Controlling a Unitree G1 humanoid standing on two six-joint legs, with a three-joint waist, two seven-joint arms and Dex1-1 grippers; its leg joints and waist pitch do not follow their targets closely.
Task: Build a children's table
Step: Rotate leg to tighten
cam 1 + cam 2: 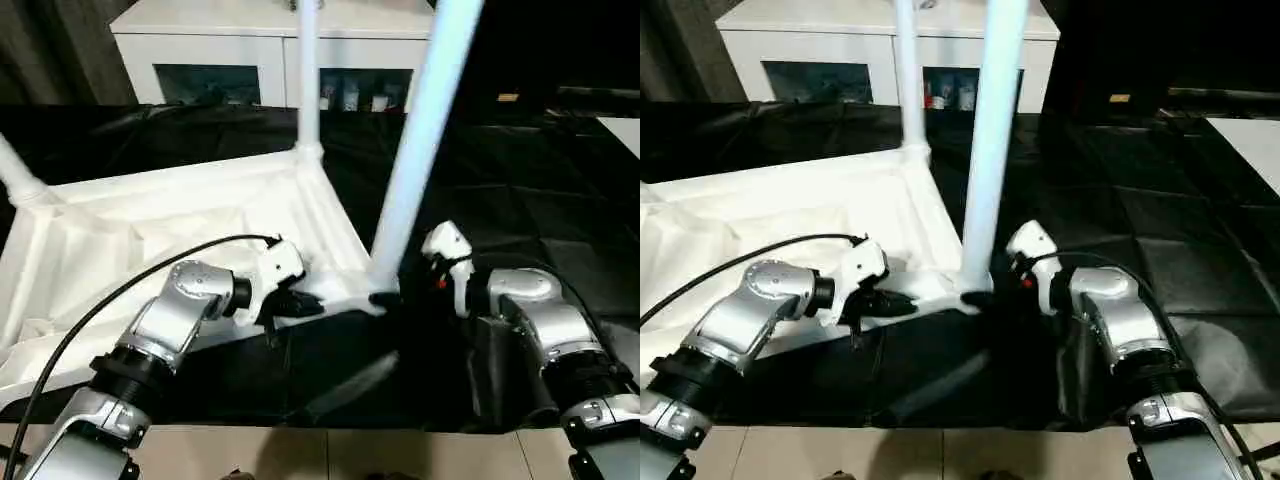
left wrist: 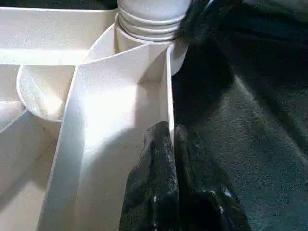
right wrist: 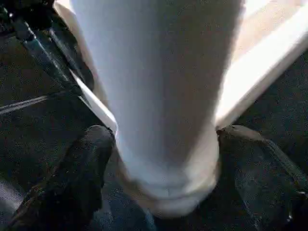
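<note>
i am at the leg-fitting step: the near leg (image 1: pixel 415 150) stands in the tabletop's (image 1: pixel 150 225) near corner socket (image 2: pixel 147 24), and it leans a little rather than standing plumb, so i judge it is not yet fully seated. my right gripper (image 3: pixel 161 159) has its 2 fingers spread wide on either side of that leg's base, with a gap on each side as far as i can see, so i count it as gripping nothing. my left gripper (image 2: pixel 171 139) is pinched tight on the thin side rim of the tabletop, just short of that corner, steadying it.

next, i think, the leg wants straightening and pressing or twisting home while my left side keeps the top from sliding on the black cloth (image 1: pixel 520 190).

the tabletop lies upside down on the cloth, ribbed underside up, white plastic with thin walls and a curved rib near the corner. 2 more legs rise from it: 1 at the far corner (image 1: pixel 308 70), upright, and 1 at the left edge (image 1: pixel 15 170). a white glass-doored cabinet (image 1: pixel 220 50) stands behind.
</note>
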